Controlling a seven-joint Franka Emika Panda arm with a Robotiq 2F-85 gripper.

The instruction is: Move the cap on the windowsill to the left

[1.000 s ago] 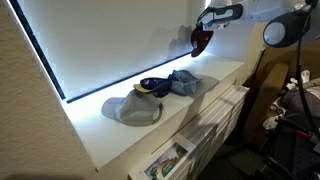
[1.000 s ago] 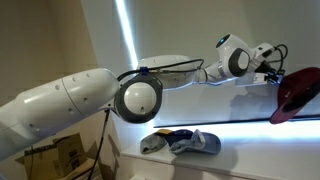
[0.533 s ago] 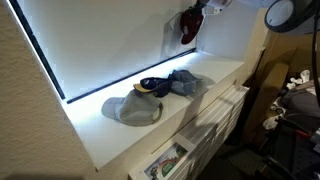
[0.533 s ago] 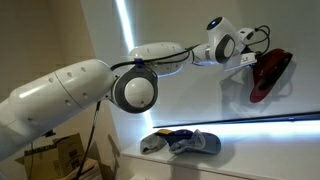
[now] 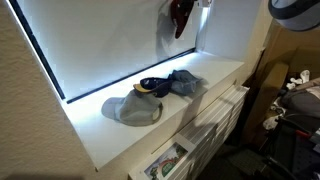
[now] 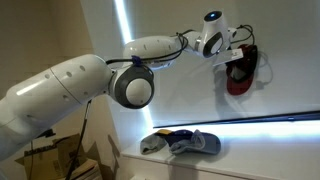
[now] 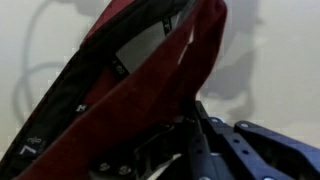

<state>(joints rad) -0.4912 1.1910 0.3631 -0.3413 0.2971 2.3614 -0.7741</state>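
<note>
A dark red cap [image 5: 180,16] hangs from my gripper [image 5: 196,4] high above the white windowsill [image 5: 215,72], in front of the bright window. In an exterior view the red cap [image 6: 240,74] dangles below the gripper [image 6: 236,55]. In the wrist view the red cap [image 7: 120,80] fills most of the picture, and the black fingers [image 7: 190,135] are closed on its edge. On the sill lie a grey cap [image 5: 132,108], a dark blue cap [image 5: 153,85] and a grey-blue cap [image 5: 186,82].
The caps on the sill also show as a small pile [image 6: 180,143]. White drawers [image 5: 215,120] sit below the sill. A window frame edge [image 5: 45,55] runs down at the left. Cluttered equipment [image 5: 295,110] stands at the right.
The gripper has carried the red cap up and leftward along the window. The cap still hangs from the gripper. The caps on the sill have not moved.
</note>
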